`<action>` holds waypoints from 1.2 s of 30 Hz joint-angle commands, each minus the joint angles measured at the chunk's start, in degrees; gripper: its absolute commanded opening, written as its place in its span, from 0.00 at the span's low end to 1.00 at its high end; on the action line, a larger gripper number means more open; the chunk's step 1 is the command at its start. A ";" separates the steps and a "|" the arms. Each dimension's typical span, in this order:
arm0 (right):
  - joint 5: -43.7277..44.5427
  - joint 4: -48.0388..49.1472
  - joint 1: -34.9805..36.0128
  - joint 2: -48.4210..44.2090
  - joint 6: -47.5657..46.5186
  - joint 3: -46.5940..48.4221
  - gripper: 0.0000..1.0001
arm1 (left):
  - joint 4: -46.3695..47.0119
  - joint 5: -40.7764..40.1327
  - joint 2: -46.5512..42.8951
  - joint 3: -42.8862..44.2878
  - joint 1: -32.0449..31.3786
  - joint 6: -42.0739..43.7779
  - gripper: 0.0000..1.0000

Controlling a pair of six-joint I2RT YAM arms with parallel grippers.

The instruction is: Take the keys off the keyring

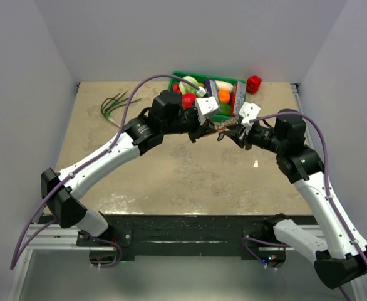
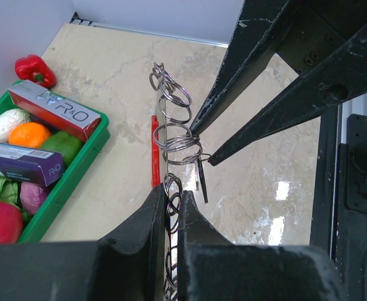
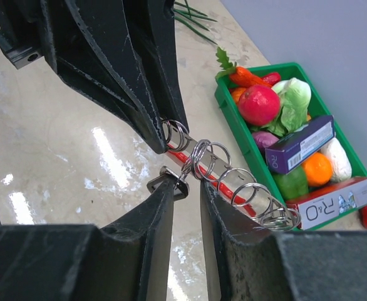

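I work in a robot lab cell, not a home: plain white panels (image 1: 20, 94) box in my beige counter (image 1: 171, 182), my left arm (image 1: 102, 157) and right arm (image 1: 315, 182) are bolted to a black base plate (image 1: 190, 229), purple cables (image 1: 153, 79) hang loose, and a green bin (image 2: 71, 182) holds plastic-looking food (image 3: 258, 103).

Red-tagged, many-looped silvery keyring (image 2: 177, 144) aloft; small black-headed key (image 2: 202, 179) on 1 loop.

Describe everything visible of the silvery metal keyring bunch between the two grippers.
The silvery metal keyring bunch is a row of thin wire rings along a red plastic tag. The left gripper clamps it near one end; the right gripper straddles a middle ring. A small black piece, possibly a key, dangles.
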 commanded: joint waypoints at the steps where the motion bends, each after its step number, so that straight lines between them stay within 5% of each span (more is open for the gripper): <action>1: 0.35 4.08 -0.21 0.27 1.51 0.61 0.26 | 3.42 0.49 -2.52 3.23 0.22 -0.97 0.00; 19: -0.45 3.64 -0.13 0.19 -1.30 -1.24 0.01 | 3.33 0.66 -2.08 3.67 0.22 -1.24 0.00; 27: -0.80 0.57 -0.13 0.54 -3.50 2.44 0.00 | 3.41 0.92 -2.08 3.15 0.22 -1.15 0.00; 36: 0.26 -7.51 -0.04 2.12 -9.03 9.04 0.00 | 3.33 3.91 -2.51 2.09 0.22 -0.27 0.43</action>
